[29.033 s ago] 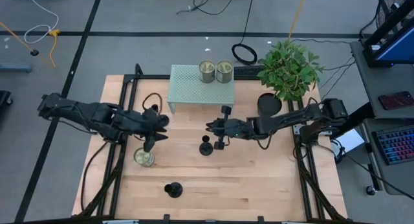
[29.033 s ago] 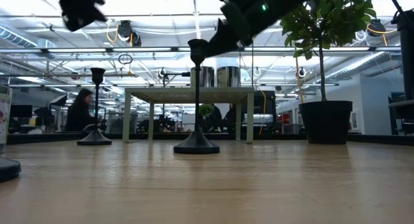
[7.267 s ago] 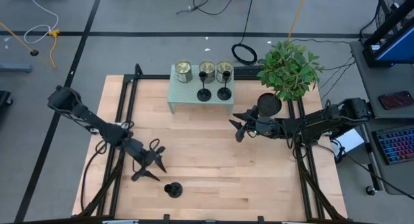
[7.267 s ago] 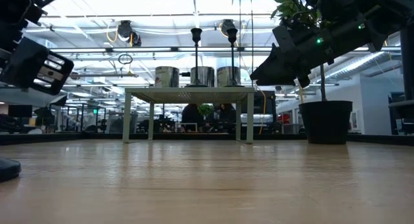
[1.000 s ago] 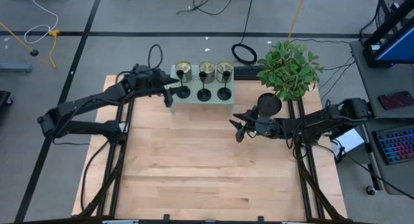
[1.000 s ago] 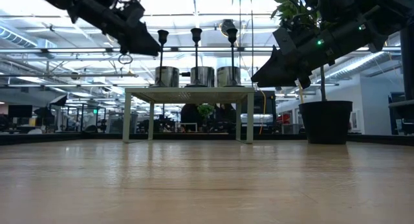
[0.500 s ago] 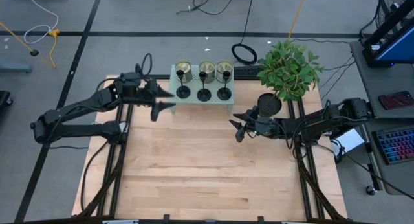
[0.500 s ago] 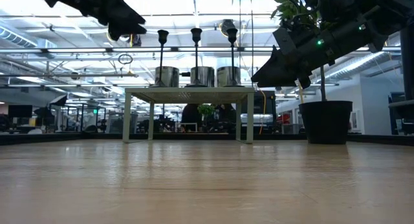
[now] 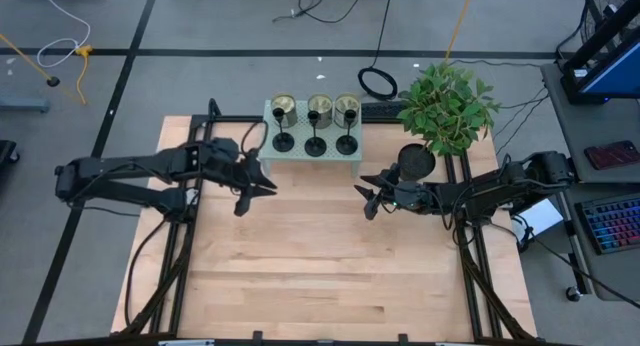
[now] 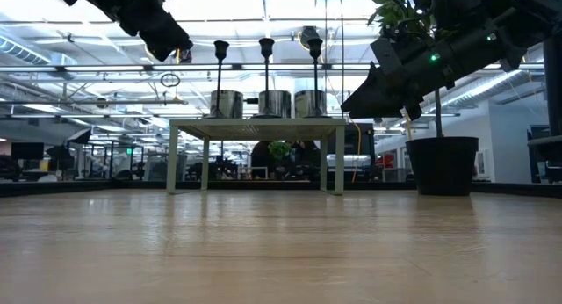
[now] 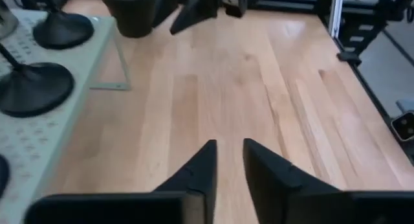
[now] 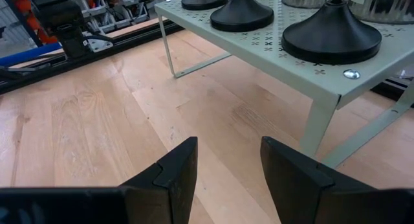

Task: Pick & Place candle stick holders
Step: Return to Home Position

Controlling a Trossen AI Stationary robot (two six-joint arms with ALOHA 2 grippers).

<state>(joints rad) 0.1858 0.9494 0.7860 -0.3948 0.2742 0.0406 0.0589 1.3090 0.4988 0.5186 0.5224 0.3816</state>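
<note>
left candle stick holder: upright on the near left part of the shelf, touched by no gripper
middle candle stick holder: upright just right of it, the two apart
right candle stick holder: upright at the right end of the same near row, round base flat on the shelf
cans: three pale round ones in a row on the far side of the shelf, one behind each holder
shelf: pale green, perforated, on thin legs, at the far middle of the worktop
left gripper: over the worktop just beside the shelf's near left corner, holding nothing; fingers narrow, with a slim gap between them
right gripper: over the worktop to the right of the shelf, near the dark pot, holding nothing; fingers parted wider than the left pair
plant: leafy green, at the far right of the worktop, in the pot
</note>
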